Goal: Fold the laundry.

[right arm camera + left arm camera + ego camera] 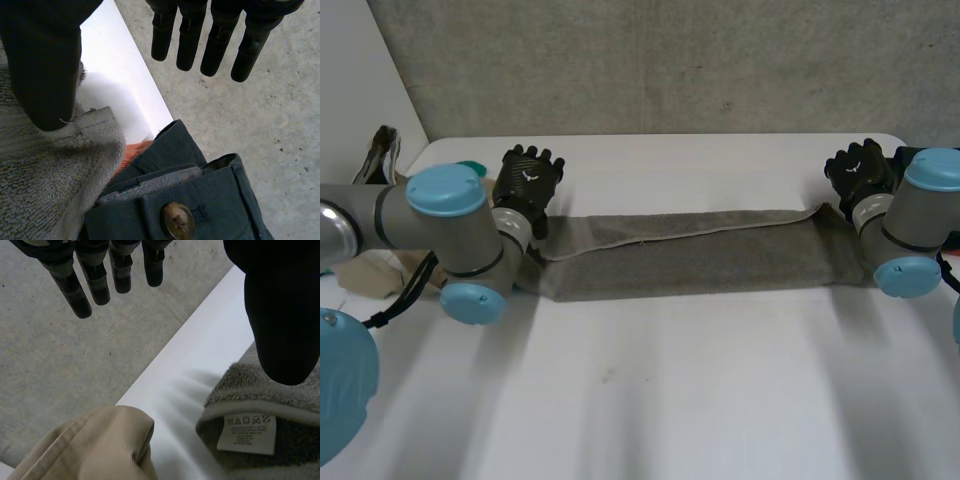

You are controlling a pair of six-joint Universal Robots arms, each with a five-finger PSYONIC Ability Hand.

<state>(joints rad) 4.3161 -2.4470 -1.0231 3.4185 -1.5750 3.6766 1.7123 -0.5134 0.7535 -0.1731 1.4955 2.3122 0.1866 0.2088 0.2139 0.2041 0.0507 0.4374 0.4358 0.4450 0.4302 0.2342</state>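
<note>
So, the towel lies across the middle of the frame as one long grey strip on the surface. The lengthwise fold looks done, and a hand sits at each short end. Left hand is at the strip's left end and right hand at its right end, both just past the far edge. Nothing is held. In the left wrist view the fingers are straight and spread, out over the floor, with the thumb above the towel's corner by the label; I can't tell whether it touches. It's the same story opposite: right fingers straight and empty, thumb at the towel's end edge, contact unclear. A beige garment sits beside the left end, and dark trousers with a button lie against the right end. I'd say the crosswise fold comes next. One hand needs to pinch its end and carry it over to the other, keeping clear of those neighbours.
</note>
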